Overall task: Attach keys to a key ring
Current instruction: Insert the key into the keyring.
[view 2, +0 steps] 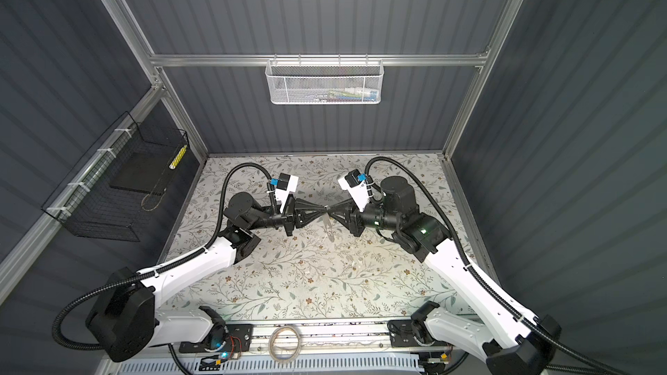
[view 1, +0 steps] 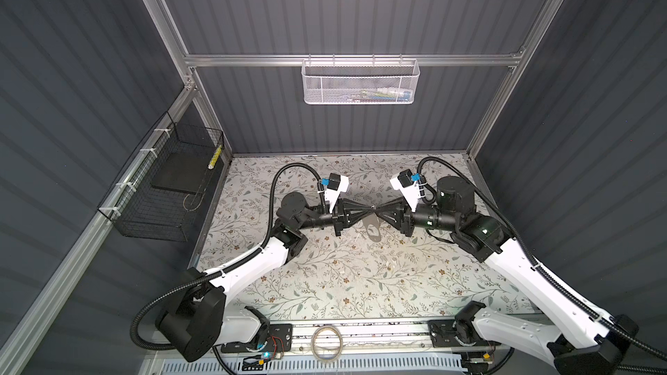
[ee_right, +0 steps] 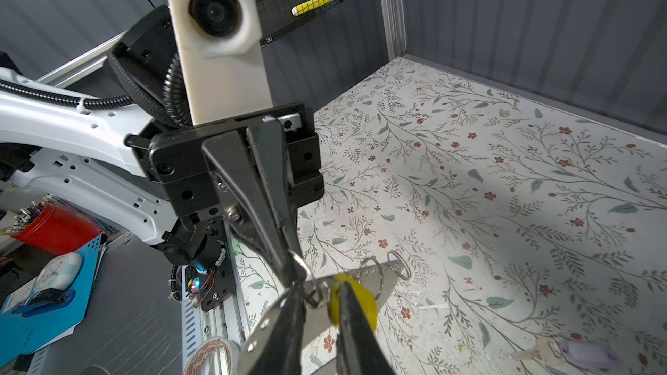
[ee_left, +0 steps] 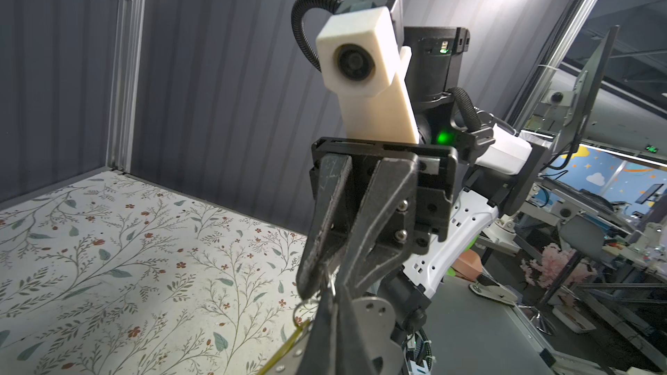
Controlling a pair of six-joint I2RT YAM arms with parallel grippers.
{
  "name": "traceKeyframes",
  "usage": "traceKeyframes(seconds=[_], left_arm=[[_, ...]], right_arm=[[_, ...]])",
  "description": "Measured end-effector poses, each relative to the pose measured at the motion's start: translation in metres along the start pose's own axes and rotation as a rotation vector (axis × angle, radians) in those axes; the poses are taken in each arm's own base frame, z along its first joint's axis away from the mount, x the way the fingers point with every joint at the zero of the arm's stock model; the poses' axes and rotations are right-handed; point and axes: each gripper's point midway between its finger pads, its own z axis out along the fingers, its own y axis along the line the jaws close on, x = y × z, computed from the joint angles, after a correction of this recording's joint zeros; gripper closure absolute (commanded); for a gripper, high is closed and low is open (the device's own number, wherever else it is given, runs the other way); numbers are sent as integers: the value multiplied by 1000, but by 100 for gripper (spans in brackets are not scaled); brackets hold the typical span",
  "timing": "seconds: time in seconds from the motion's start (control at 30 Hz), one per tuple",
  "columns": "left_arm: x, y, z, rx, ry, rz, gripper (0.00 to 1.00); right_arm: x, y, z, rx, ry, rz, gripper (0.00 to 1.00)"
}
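Where the arms meet: two, left arm (view 1: 252,265) and right arm (view 1: 523,268), tip to tip above the floral table (view 1: 343,283).
baskets: two on the walls, one white mesh basket (view 1: 361,84) and one black wire basket (view 1: 162,193).
left gripper (ee_right: 295,259): fingers pressed together, nipping a thin wire ring (ee_right: 305,269) of the key ring (view 1: 375,237).
right gripper (ee_left: 319,288): fingers nearly together, closing on the wire ring beside the yellow key (ee_right: 369,306).
tape roll (view 1: 312,343): one, on the front rail.
key ring: one flat grey loop just below the meeting fingertips; it is held up clear of the table.
keys: two; the yellow key is at the key ring, the lilac key (ee_right: 581,352) lies on the table, well apart.
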Motion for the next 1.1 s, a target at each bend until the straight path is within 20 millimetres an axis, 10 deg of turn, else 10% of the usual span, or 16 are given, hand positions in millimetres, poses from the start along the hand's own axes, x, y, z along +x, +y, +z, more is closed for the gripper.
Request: traceKeyframes(seconds=[0.43,0.63,0.93,1.1], left_arm=[[-2,8,0,83,31,-48,100],[-1,20,-2,6,86,-82,75],[-68,-2,-20,-249,142,205,72],[-58,-15,-22,-301,224,310,72]], right_arm=[[-2,2,0,-15,-10,-8,100],[2,0,-3,21,54,-28,100],[15,-13,2,78,298,-27,100],[21,-16,1,80,418,-26,100]])
